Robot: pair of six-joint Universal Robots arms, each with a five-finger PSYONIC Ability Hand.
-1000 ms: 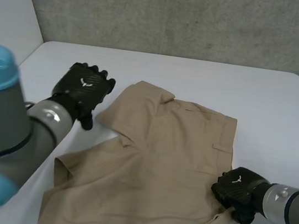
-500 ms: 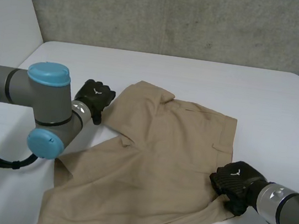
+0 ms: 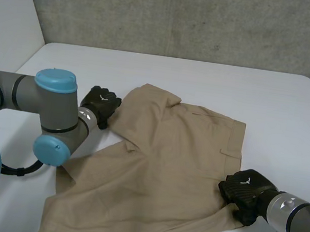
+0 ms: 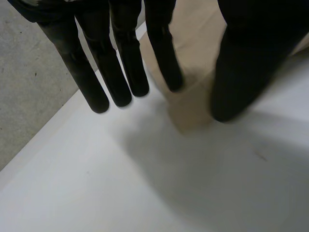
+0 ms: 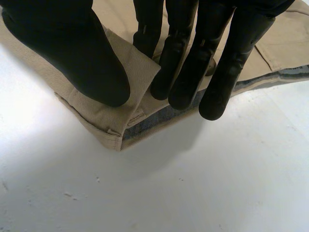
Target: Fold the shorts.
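Tan shorts [image 3: 159,168] lie flat mid-surface [image 3: 261,96]. At their 10 o'clock corner the left robot hand [image 3: 102,104] is still open; at the 4 o'clock waistband corner the right robot hand [image 3: 242,193] grips.

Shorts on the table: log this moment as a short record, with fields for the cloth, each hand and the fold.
cloth: tan cloth shorts, spread on the white table
left: left hand at the shorts' far left corner, thumb and fingers not yet pinching it
right: right hand at the near waistband corner, thumb on top, upper layer pinched
fold: not yet made
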